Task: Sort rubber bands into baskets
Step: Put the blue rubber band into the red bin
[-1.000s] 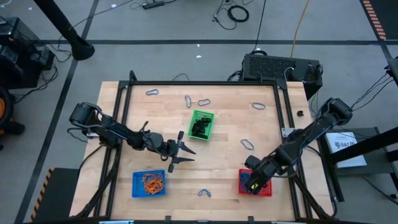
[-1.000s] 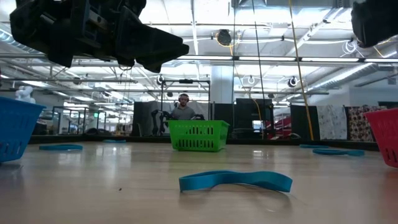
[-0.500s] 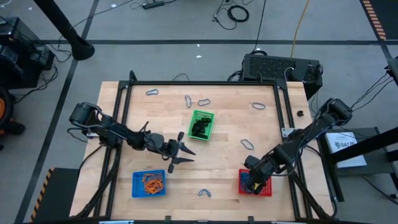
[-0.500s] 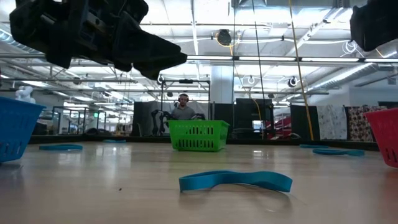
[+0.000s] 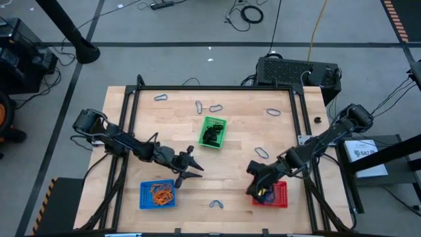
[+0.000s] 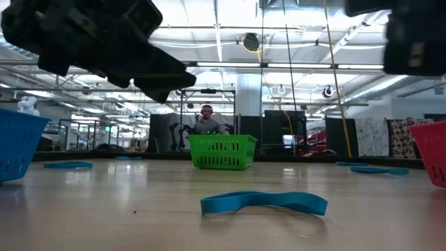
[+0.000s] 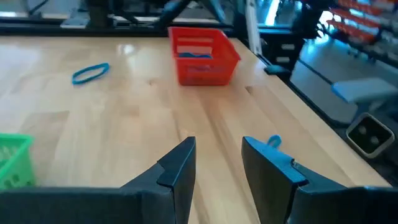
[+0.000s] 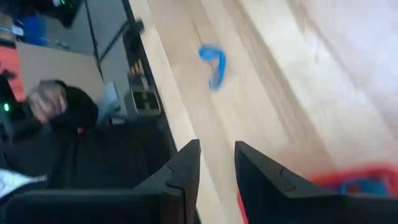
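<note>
My left gripper (image 5: 189, 166) is open and empty above the bare wood between the blue basket (image 5: 158, 194) and the green basket (image 5: 212, 131). My right gripper (image 5: 255, 182) is open and empty just left of the red basket (image 5: 277, 195). Orange rubber bands lie in the blue basket, black ones in the green basket, blue ones in the red basket. Loose blue bands lie flat on the table, one near the front edge (image 5: 216, 204), also in the low view (image 6: 263, 202), and one right of centre (image 5: 262, 153).
More blue bands lie along the far side (image 5: 161, 97), (image 5: 198, 105), (image 5: 273, 112). A black metal frame (image 5: 131, 112) borders the table. A black box (image 5: 296, 71) sits past the far right corner. A person stands in the room behind the table (image 6: 204, 122).
My right gripper has left the red basket and gone toward the table's left, and now stands beside the basket's left side. My left gripper has shifted slightly toward the near edge.
</note>
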You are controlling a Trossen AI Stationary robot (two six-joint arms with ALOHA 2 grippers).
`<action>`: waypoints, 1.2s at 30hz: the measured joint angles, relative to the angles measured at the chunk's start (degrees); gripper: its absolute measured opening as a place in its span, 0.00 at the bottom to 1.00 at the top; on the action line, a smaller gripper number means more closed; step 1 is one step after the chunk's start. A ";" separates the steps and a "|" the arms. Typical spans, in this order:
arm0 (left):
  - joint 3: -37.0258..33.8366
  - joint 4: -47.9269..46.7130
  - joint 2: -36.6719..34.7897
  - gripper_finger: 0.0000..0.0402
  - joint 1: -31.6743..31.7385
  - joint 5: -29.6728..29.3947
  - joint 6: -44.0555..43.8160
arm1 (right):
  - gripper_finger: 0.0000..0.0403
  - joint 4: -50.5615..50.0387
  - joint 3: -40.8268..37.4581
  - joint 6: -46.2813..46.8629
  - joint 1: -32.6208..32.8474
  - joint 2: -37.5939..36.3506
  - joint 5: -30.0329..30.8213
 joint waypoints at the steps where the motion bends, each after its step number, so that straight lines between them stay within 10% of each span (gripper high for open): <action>1: 0.16 -0.18 0.00 0.34 -0.55 0.01 0.76 | 0.23 1.07 0.00 -0.92 -0.57 0.29 0.50; 16: 2.94 -2.84 0.00 0.34 -5.14 -0.34 3.14 | 0.20 12.42 11.33 -25.78 -5.14 22.02 -2.20; 26: 2.94 -7.97 0.00 0.34 -5.12 -5.00 0.16 | 0.20 0.30 30.14 -50.63 -2.88 38.52 -0.42; 36: 2.94 -7.90 0.00 0.34 -5.10 -5.16 0.15 | 0.20 -7.07 37.08 -56.59 -2.18 44.43 8.93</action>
